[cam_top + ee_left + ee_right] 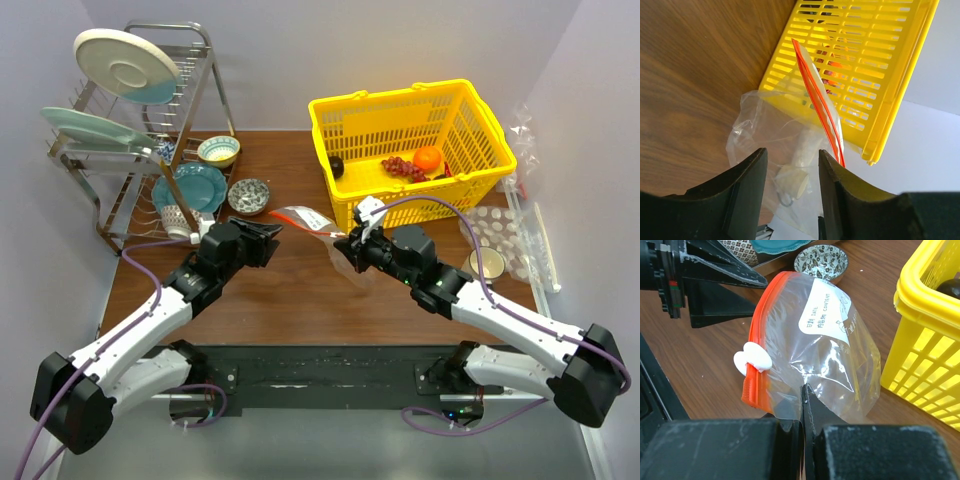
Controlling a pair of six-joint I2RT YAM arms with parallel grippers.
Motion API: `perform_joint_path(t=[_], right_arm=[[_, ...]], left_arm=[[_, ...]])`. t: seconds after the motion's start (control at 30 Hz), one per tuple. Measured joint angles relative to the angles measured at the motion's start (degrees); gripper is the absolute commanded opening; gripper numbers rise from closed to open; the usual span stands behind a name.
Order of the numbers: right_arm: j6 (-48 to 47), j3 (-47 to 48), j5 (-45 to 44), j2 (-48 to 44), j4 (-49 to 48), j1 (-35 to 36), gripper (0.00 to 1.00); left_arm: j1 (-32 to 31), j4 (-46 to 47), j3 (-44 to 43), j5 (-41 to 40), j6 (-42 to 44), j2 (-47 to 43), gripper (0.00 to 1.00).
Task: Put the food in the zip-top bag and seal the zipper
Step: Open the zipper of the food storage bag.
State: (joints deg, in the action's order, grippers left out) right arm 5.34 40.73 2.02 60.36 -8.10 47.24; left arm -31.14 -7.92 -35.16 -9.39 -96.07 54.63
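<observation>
The clear zip-top bag point(305, 220) lies between my grippers, just left of the yellow basket point(455, 110). In the right wrist view it shows a white label point(825, 312), the red-orange zipper point(757, 340) and a white slider point(752, 360). My right gripper point(804, 390) is shut on the bag's side edge and shows in the top view point(345, 248). My left gripper point(272, 235) is open and empty, its jaws facing the bag point(765, 125) and zipper point(817, 100). The orange point(427, 158), dark red grapes point(400, 167) and dark round fruit point(336, 166) sit in the basket. The green vegetable is not visible.
A metal dish rack point(190, 70) with plates stands at the back left. A teal plate point(190, 187) and two bowls point(248, 196) are near it. Crinkled dimpled packaging point(505, 240) and a small cup point(487, 262) lie at the right.
</observation>
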Motion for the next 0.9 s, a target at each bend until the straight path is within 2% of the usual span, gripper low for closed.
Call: perform_joint_path(t=[0.9], right_arm=[[0.0, 0.0, 0.3, -0.1, 0.0, 0.0, 0.0]], left_arm=[[0.0, 3.1, -2.1, 0.1, -0.9, 3.9, 0.49]])
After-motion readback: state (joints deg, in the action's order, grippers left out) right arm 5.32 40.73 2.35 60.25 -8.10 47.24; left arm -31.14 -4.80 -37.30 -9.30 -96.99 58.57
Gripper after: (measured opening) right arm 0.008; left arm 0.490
